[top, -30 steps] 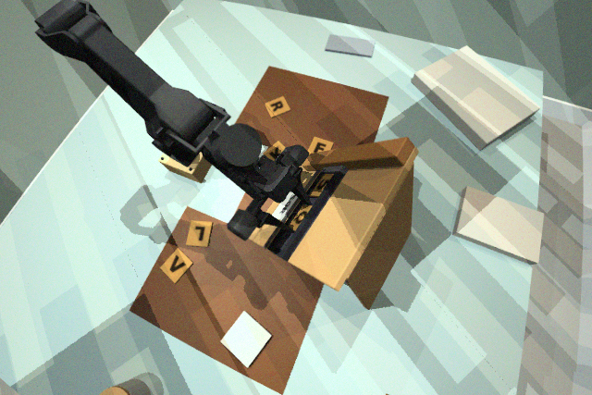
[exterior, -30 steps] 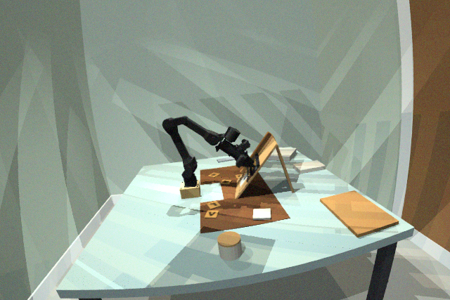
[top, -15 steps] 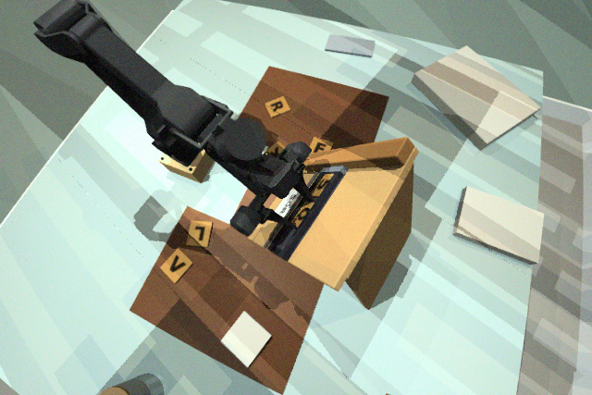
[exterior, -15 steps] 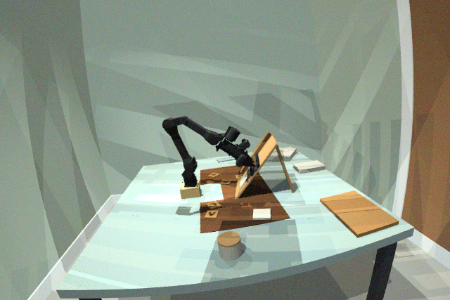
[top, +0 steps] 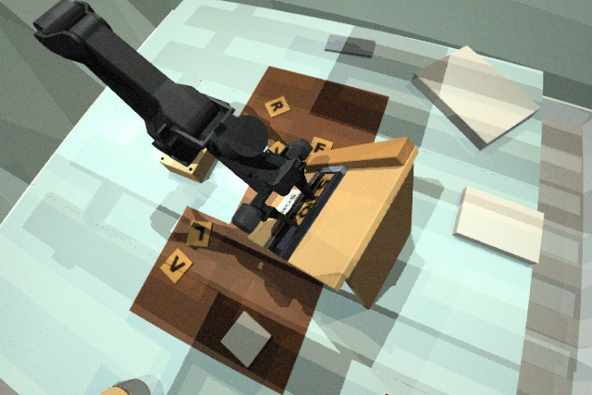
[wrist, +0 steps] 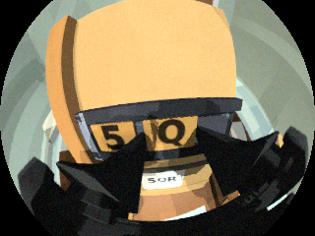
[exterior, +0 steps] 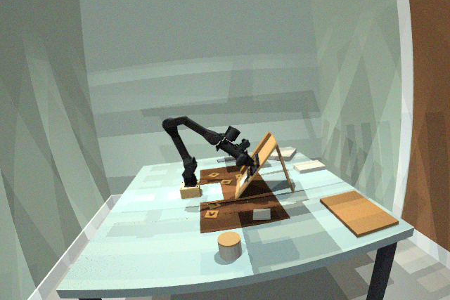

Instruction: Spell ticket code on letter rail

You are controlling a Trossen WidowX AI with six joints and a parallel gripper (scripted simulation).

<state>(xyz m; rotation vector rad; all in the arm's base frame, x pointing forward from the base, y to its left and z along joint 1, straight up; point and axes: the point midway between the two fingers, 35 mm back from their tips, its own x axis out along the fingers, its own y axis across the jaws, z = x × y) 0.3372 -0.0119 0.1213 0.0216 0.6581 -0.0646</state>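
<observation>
The slanted wooden board (top: 358,209) (wrist: 153,59) carries a dark letter rail (wrist: 162,106). A tile reading S or 5 (wrist: 112,136) (top: 323,183) sits at the rail's left end in the wrist view. My gripper (wrist: 170,133) (top: 303,213) (exterior: 252,164) is shut on the Q tile (wrist: 171,129), which lies in the rail just right of that tile, a narrow gap between them. The ticket (wrist: 161,180) (top: 287,201) below appears to read SQR. Loose tiles are R (top: 277,106), F (top: 321,146), a partly hidden one (top: 277,147), L (top: 199,233) and V (top: 176,265).
A brown mat (top: 155,297) lies under the board and loose tiles, with a white block (top: 246,339) (exterior: 261,213) on it. A round canister (exterior: 229,247) stands near the front edge. Pale slabs (top: 477,96) (top: 499,226) lie behind the board, a wooden panel (exterior: 358,212) at right.
</observation>
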